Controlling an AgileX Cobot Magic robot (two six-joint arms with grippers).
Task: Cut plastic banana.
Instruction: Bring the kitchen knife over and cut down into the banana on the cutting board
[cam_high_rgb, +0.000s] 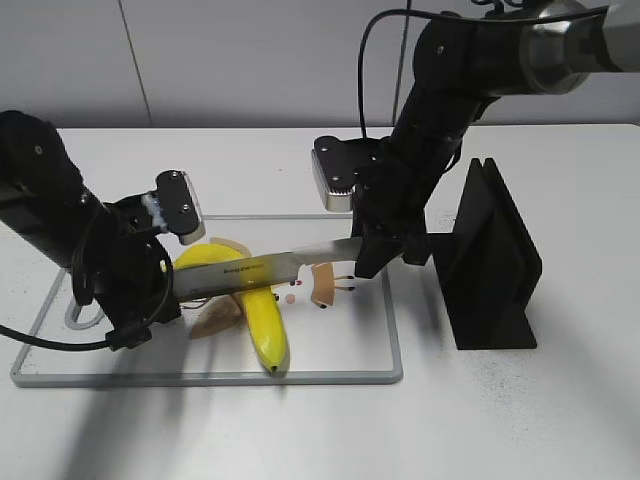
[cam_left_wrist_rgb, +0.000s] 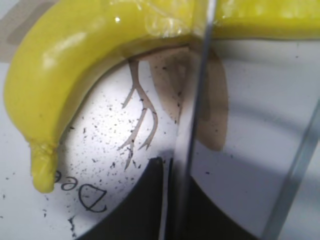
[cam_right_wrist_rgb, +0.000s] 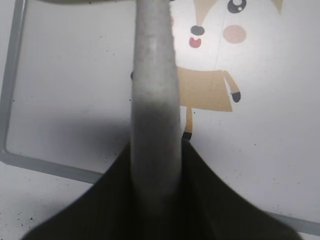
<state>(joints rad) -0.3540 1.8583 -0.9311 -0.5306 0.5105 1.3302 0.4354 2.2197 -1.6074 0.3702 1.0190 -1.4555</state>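
The yellow plastic banana (cam_high_rgb: 262, 320) lies on a clear cutting board (cam_high_rgb: 396, 345) with a grey rim. A knife (cam_high_rgb: 270, 268) with a silver blade lies across the banana's upper part. My right gripper (cam_high_rgb: 365, 262) is shut on the knife's grey handle (cam_right_wrist_rgb: 155, 100) at the board's right side. My left gripper (cam_high_rgb: 160, 292) is low at the board's left, at the blade's tip. In the left wrist view the blade (cam_left_wrist_rgb: 192, 125) runs edge-on between the dark jaws (cam_left_wrist_rgb: 180, 200), which sit close on both sides of it. The banana (cam_left_wrist_rgb: 65, 65) curves beyond them.
A black knife block (cam_high_rgb: 490, 270) stands upright just right of the board. A cartoon animal print (cam_right_wrist_rgb: 210, 50) shows through the board under the knife. The board lies on a white table, and its rim (cam_right_wrist_rgb: 10, 100) passes under my right gripper.
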